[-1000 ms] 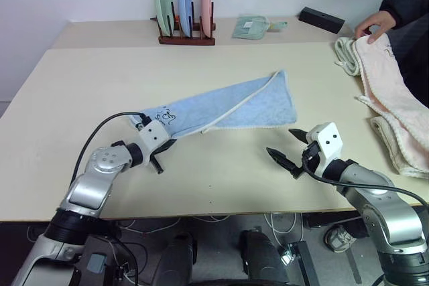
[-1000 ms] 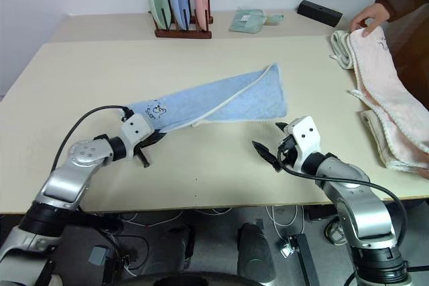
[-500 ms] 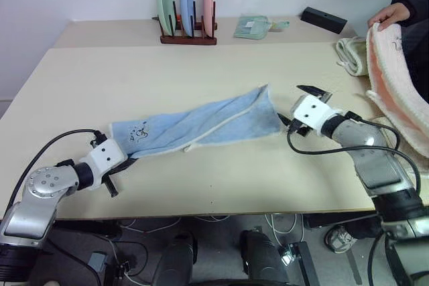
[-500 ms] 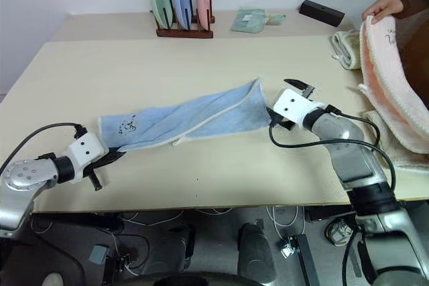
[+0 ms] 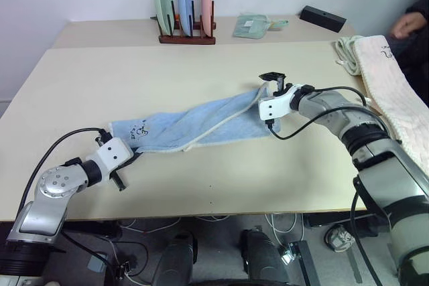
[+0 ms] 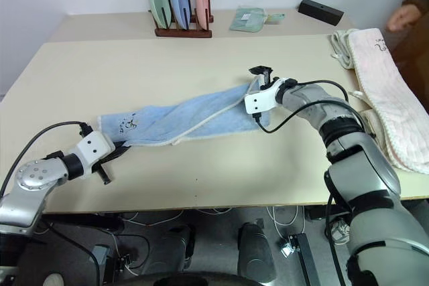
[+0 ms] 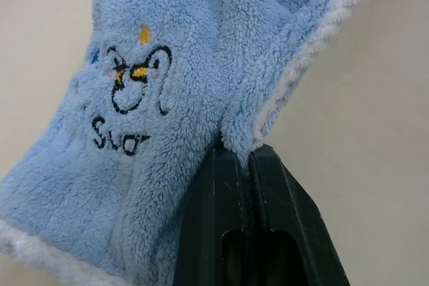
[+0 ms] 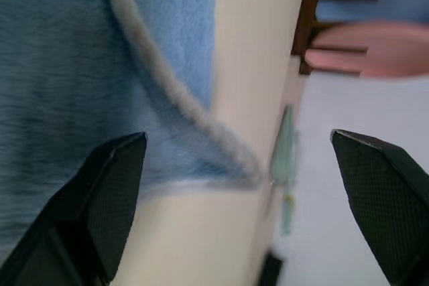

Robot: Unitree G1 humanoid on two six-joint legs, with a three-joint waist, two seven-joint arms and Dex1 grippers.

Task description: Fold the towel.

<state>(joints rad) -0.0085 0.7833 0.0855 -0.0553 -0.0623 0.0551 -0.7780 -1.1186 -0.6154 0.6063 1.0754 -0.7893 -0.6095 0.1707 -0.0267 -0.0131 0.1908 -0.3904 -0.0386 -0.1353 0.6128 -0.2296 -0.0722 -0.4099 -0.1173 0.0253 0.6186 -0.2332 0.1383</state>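
Beige table [image 5: 201, 72] up against a white wall, pretty ordinary setup. Lying across the middle of it is the towel [image 5: 201, 122], light blue terry with whitish trim, pulled out into a long twisted strip that runs from near the front left toward the centre right. The little dark embroidered motif [image 7: 131, 95] sits at the left end, and from the left wrist view it looks like a cartoon face with some lettering under it.

Left gripper [image 5: 127, 163] has its fingers [image 7: 231, 219] clenched tight on that left end, pinching the trimmed edge of the cloth right between them. Right gripper [image 5: 271, 92] is over at the other end of the strip, right above the far corner, with its fingers [image 8: 107, 192] spread wide apart and nothing in them. Through the right wrist view you can see the blue cloth and its pale edge sitting between and beyond the two open fingers.

At the back of the table there's a wooden rack [image 5: 186, 37] with three plates standing on edge, green, blue and pink, and a small mint-green plastic thing next to it, then a black box [image 5: 322, 19]. Off on the right edge lies a cream towel [image 5: 389, 92], with a person's hand [image 5: 409, 26] near it.
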